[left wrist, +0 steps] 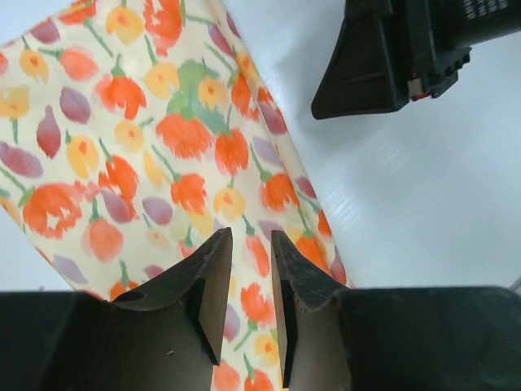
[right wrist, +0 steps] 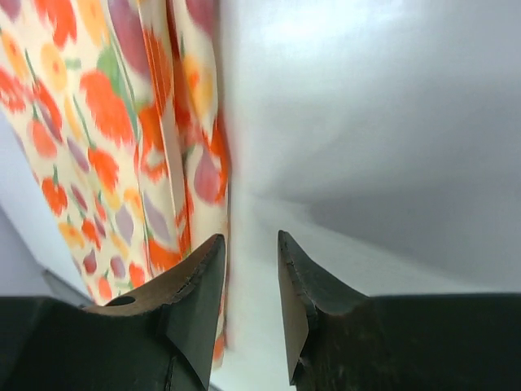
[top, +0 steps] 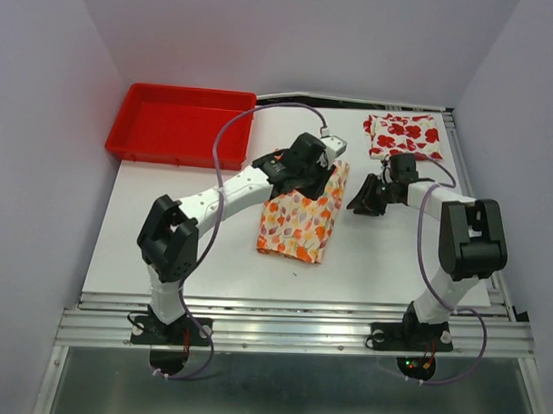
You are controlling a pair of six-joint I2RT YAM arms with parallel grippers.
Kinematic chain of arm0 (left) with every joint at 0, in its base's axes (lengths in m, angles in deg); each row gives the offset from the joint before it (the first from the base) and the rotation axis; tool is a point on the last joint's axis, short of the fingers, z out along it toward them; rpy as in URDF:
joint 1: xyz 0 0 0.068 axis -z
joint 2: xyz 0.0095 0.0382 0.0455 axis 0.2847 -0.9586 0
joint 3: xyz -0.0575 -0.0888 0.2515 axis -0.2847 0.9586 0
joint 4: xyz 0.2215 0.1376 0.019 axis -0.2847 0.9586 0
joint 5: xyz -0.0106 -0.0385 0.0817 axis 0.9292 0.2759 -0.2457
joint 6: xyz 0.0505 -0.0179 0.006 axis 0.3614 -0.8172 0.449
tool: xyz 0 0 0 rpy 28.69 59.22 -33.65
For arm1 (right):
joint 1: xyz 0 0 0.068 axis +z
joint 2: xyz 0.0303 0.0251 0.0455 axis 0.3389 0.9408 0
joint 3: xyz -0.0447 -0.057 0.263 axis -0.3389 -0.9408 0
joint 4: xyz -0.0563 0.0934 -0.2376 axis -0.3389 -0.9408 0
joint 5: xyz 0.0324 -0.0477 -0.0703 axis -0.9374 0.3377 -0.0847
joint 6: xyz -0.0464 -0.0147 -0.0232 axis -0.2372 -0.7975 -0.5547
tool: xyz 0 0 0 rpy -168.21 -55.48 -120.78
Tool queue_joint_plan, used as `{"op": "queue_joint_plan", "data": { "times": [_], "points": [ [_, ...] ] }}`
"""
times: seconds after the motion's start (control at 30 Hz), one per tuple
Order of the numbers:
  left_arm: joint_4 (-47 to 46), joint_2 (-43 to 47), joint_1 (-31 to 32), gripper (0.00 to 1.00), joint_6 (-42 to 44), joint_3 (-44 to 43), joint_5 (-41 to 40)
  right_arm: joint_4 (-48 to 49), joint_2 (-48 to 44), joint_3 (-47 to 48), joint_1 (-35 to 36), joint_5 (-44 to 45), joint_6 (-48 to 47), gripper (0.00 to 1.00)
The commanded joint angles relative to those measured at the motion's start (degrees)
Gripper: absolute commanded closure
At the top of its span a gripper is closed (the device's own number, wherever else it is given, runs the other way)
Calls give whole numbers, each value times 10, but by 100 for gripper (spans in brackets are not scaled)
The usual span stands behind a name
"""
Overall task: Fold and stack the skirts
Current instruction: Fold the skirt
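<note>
The cream skirt (top: 300, 217) with small orange, red and yellow marks lies folded into a long strip in the middle of the table. It also shows in the left wrist view (left wrist: 155, 138) and the right wrist view (right wrist: 106, 122). My left gripper (top: 317, 179) hovers over its far end, jaws a little apart and empty (left wrist: 251, 248). My right gripper (top: 364, 199) is just right of the skirt's edge, over bare table, open and empty (right wrist: 251, 244). It also shows in the left wrist view (left wrist: 383, 65). The white skirt with red flowers (top: 404, 135) lies folded at the back right.
A red plastic tray (top: 134, 134) stands at the back left, partly off the white table top (top: 166, 249). Purple cables loop over both arms. Grey walls close in on the left, right and back.
</note>
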Motion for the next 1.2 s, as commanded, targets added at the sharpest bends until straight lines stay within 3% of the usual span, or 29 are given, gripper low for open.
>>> {"op": "queue_joint_plan", "data": {
  "times": [0.0, 0.2, 0.8, 0.83, 0.9, 1.0, 1.17],
  "points": [
    [-2, 40, 19, 63, 8, 84, 17, 54, -45, -69, 0, -101, 22, 62],
    [-40, 48, 63, 60, -4, 139, 21, 115, -19, -104, 12, -144, 29, 61],
    [-18, -59, 77, 58, -35, 60, -21, 147, 44, -94, 27, -156, 36, 69],
    [-18, -60, 77, 44, -35, 59, -21, 147, 47, -93, 27, -157, 36, 70],
    [-17, -62, 77, 44, -35, 58, -27, 147, 50, -92, 27, -159, 35, 71],
    [-15, -69, 77, 45, -34, 56, -34, 148, 50, -92, 33, -158, 35, 72],
    [-16, -72, 77, 62, -31, 57, -25, 145, 53, -91, 33, -156, 35, 73]
  ]
}}
